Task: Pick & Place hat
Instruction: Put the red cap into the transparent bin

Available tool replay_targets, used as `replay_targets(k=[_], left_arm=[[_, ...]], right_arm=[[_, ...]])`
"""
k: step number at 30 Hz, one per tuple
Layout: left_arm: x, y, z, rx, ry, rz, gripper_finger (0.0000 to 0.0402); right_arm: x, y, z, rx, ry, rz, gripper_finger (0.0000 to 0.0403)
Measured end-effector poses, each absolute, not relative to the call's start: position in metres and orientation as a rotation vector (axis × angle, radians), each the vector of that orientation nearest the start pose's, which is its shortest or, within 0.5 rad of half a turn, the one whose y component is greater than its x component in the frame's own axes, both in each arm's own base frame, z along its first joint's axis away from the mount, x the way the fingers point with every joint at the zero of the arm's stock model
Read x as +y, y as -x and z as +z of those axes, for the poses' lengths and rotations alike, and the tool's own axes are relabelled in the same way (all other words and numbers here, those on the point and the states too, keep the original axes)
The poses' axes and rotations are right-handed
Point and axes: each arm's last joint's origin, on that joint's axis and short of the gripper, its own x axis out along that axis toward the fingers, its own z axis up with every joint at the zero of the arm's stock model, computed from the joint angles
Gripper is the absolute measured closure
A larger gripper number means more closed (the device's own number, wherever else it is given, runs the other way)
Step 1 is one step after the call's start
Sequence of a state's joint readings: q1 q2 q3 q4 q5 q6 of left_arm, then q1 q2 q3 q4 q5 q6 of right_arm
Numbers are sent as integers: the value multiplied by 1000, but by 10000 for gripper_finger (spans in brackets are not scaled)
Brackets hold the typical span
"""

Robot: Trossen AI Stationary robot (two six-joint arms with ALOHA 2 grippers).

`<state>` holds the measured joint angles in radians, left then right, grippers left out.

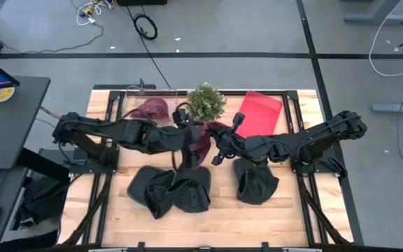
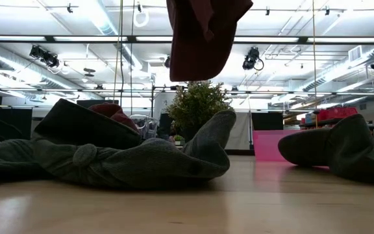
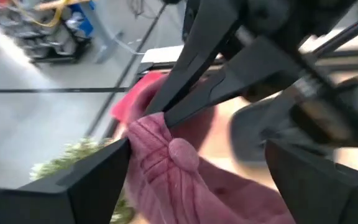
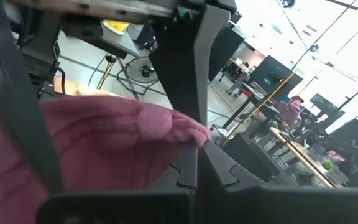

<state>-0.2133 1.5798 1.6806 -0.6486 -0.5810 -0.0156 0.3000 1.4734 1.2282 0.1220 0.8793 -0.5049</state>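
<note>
A maroon knit hat (image 1: 203, 143) hangs in the air over the middle of the table, between my two grippers. In the low view it (image 2: 203, 32) is well above the tabletop. My right gripper (image 1: 217, 148) reaches in from the table's right and is shut on the hat. My left gripper (image 1: 187, 143) comes from the left and is open. In the left wrist view its fingers (image 3: 98, 180) stand wide on either side of the hat (image 3: 185, 180). I cannot tell whether they touch it. My right gripper (image 4: 194, 155) pinches the maroon hat at a bunched edge (image 3: 157, 124) between its two fingertips. The fingers come roughly level from the table's right. The hat is lifted clear of the table and hangs slack below and beside the hold.
A second maroon hat (image 1: 151, 107) lies near the far left. Dark grey hats lie heaped at the near middle (image 1: 168, 192) and near right (image 1: 256, 182). A small potted plant (image 1: 206, 101) and a red box (image 1: 261, 113) stand at the far edge.
</note>
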Motion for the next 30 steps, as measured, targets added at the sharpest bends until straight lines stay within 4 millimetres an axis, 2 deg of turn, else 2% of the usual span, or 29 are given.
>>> replay_targets(k=[4,8,12,17,19,20,30], left_arm=[[-51,-340,394,557,-293,469,33],[-48,-337,392,594,-364,546,81],[-46,-335,389,630,-387,558,168],[-46,-333,387,676,-434,525,320],[-46,-331,385,701,-444,514,377],[-46,-329,384,722,-455,510,386],[-43,-308,374,924,-631,576,397]], right_arm=[[78,-324,354,250,556,-530,403],[78,-324,353,255,548,-529,403],[78,-324,354,233,531,-509,403],[80,-325,354,219,516,-462,394],[82,-324,353,217,486,-449,374],[83,-324,352,224,487,-441,360],[99,-316,348,259,484,-483,163]])
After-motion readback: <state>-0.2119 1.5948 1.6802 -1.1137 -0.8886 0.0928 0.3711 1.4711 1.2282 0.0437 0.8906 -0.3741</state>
